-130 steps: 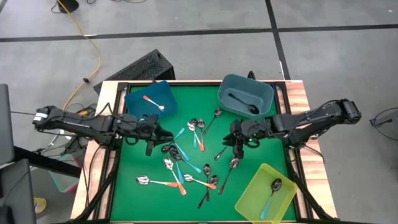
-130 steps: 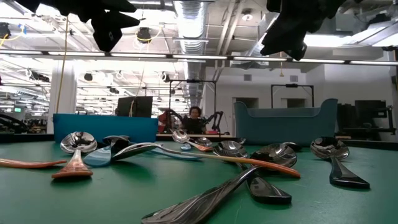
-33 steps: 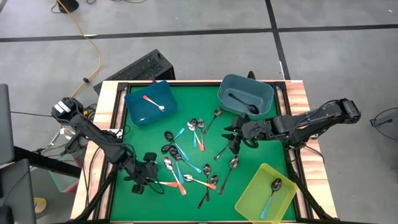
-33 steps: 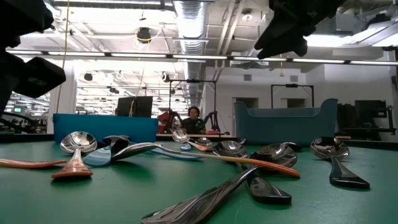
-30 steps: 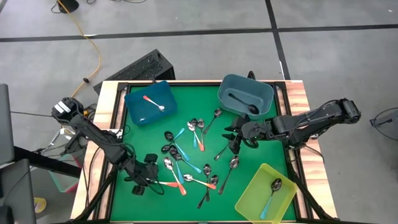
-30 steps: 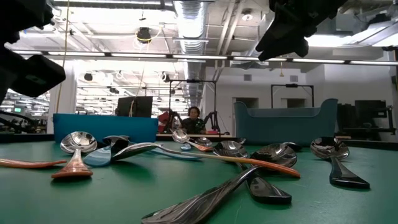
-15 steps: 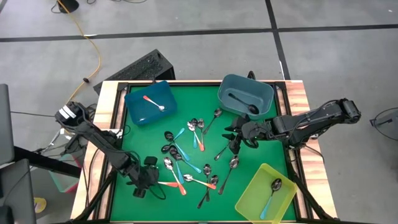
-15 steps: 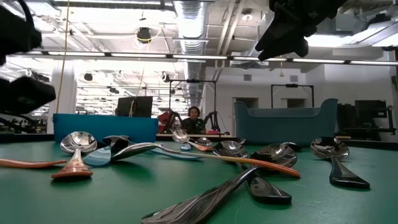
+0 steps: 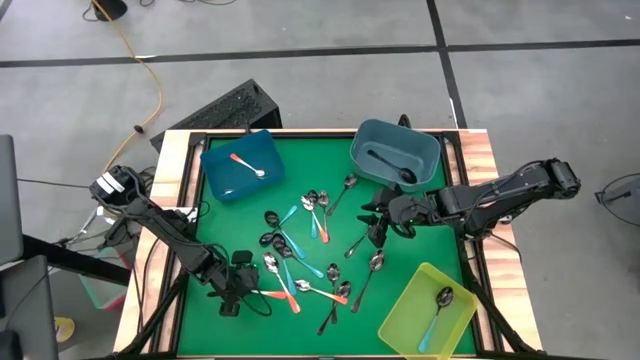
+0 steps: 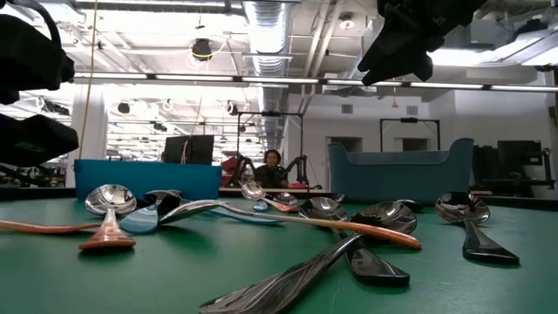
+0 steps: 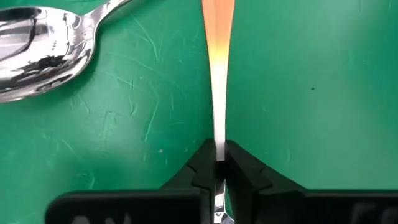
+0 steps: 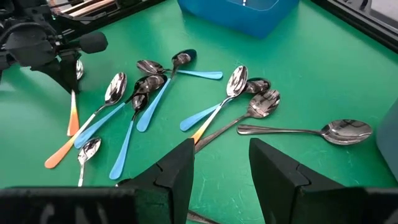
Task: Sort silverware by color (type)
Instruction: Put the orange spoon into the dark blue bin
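Note:
Several spoons (image 9: 305, 250) with orange, light blue or plain metal handles lie scattered on the green mat. My left gripper (image 9: 236, 290) is down at the mat's near left part, shut on an orange-handled spoon (image 9: 275, 296). The same gripper (image 12: 64, 59) and spoon (image 12: 73, 118) also show in the right wrist view. My right gripper (image 9: 376, 226) hovers open above the mat's right middle, over the pile, with nothing between its fingers (image 12: 181, 167). My left gripper pinches the orange-handled spoon between its two fingers at the narrow part (image 11: 218, 155) where the orange handle fades into bare metal. The fingers come steeply from above and lie across the handle. The handle (image 11: 217, 56) runs straight away from them along the mat.
A blue bin (image 9: 222, 176) at the far left holds an orange-handled spoon. A teal bin (image 9: 425, 152) at the far right holds a dark spoon. A yellow-green bin (image 9: 410, 318) at the near right holds a light blue one. A metal spoon bowl (image 11: 37, 50) lies close beside the held handle.
My left gripper has sunk toward the mat at the near left and shifted far toward the orange-handled spoon. My right gripper has kept still.

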Robot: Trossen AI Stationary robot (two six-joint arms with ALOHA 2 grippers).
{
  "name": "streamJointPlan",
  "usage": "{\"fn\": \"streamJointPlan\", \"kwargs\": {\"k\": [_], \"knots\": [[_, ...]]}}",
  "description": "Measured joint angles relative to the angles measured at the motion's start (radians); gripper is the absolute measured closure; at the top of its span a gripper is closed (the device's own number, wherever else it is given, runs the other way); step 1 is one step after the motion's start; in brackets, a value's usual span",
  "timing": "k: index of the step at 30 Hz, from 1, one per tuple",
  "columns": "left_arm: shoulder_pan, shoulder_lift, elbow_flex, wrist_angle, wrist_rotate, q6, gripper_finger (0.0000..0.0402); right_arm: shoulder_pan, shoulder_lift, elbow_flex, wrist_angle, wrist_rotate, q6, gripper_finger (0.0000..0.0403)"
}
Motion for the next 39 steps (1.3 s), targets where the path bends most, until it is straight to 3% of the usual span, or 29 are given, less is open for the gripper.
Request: {"fn": "streamJointPlan", "kwargs": {"k": [8, 17, 24, 31, 35, 39], "knots": [[-0.002, -0.035, 0.019, -0.045, -0.008, -0.048, 0.0399, 0.0, 0.0, 0.0, 0.003, -0.001, 0.052, 0.0235], [-0.003, -0.193, 0.028, -0.195, -0.064, -0.095, 0.0401, 0.0, 0.0, 0.0, 0.016, -0.022, 0.055, 0.0239], [0.013, -0.352, 0.029, -0.193, -0.217, -0.156, 0.0401, -0.003, 0.0, 0.0, 0.084, -0.024, 0.05, 0.0239], [0.063, -0.557, 0.03, -0.185, -0.468, -0.17, 0.0401, -0.037, 0.0, 0.0, 0.301, -0.027, -0.033, 0.0239], [0.093, -0.669, 0.03, -0.135, -0.637, -0.105, 0.0401, -0.066, 0.0, 0.0, 0.425, -0.041, -0.062, 0.0239], [0.137, -0.747, 0.032, 0.01, -0.718, 0.058, 0.0401, -0.116, 0.049, 0.001, 0.546, -0.138, -0.063, 0.0239]]}}
